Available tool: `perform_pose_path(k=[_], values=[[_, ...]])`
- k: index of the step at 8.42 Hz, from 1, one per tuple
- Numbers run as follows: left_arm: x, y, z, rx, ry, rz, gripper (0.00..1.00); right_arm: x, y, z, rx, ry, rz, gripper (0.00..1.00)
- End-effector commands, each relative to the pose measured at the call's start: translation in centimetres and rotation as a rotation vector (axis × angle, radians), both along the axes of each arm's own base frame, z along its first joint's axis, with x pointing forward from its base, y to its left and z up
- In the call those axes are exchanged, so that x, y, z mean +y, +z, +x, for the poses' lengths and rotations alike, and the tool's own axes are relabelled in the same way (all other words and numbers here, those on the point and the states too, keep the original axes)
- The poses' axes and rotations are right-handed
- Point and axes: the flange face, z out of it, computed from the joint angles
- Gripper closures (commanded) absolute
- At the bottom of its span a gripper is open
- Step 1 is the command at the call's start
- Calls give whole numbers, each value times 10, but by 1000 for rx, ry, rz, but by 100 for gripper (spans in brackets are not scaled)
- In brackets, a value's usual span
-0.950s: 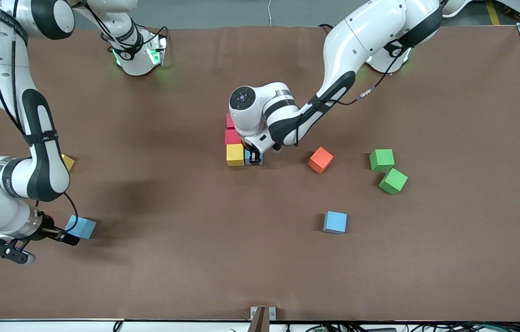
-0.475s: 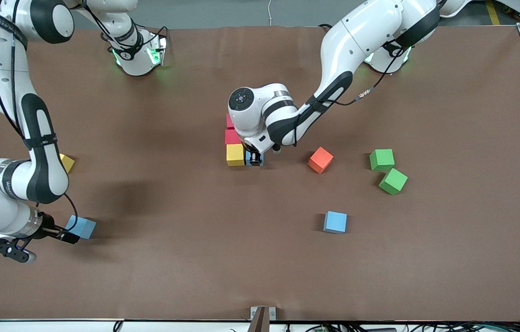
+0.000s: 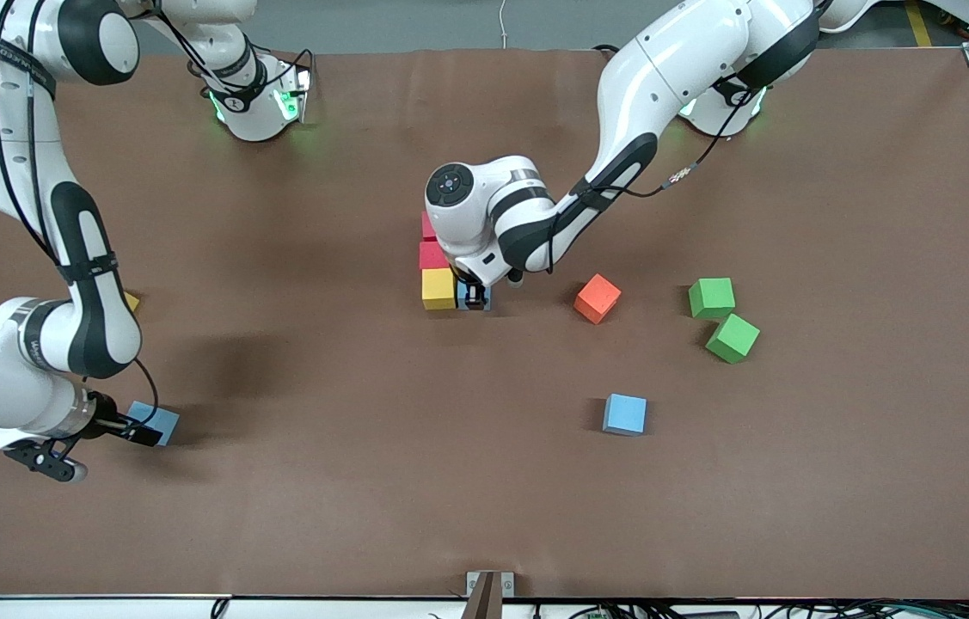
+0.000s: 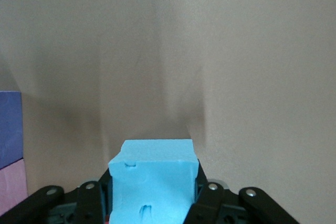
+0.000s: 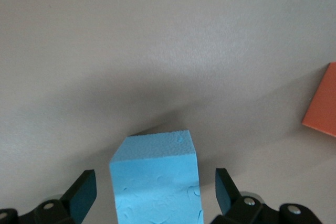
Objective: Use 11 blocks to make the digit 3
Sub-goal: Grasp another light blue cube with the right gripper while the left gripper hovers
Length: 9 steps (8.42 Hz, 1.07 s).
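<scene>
Right tool (image 3: 136, 432) has swung in, fingers now spread round a light-blue block (image 3: 159, 421) on the counter: grab imminent. Left tool (image 3: 474, 295) stays pinching its blue block (image 4: 152, 182), beside the yellow block (image 3: 438, 288) in the digit 3.

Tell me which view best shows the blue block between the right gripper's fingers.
The right wrist view: the light blue block fills the gap between the open right gripper fingers, untouched. The front view shows it small, partly covered by the gripper. The left wrist view shows another blue block.
</scene>
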Motion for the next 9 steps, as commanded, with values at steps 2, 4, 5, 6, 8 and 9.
perform_pose_path(k=[2, 4, 5, 6, 8, 9], values=[[-10, 1, -4, -20, 96, -24, 72, 3, -9, -10, 14, 8, 1, 13], [-11, 1, -5, -18, 95, -27, 72, 5, -12, -12, 27, 20, 2, 86], [-11, 0, -5, -18, 95, -25, 72, 5, -9, -12, 26, 56, -1, 98], [-11, 1, -5, -21, 94, -31, 69, 3, -5, -11, 22, 83, -1, 100], [-12, -4, -6, -18, 93, -34, 40, 8, 9, -7, 10, 118, -4, 100], [-11, -5, -6, -16, 92, -32, 23, 15, 18, -6, 14, 125, 2, 100]])
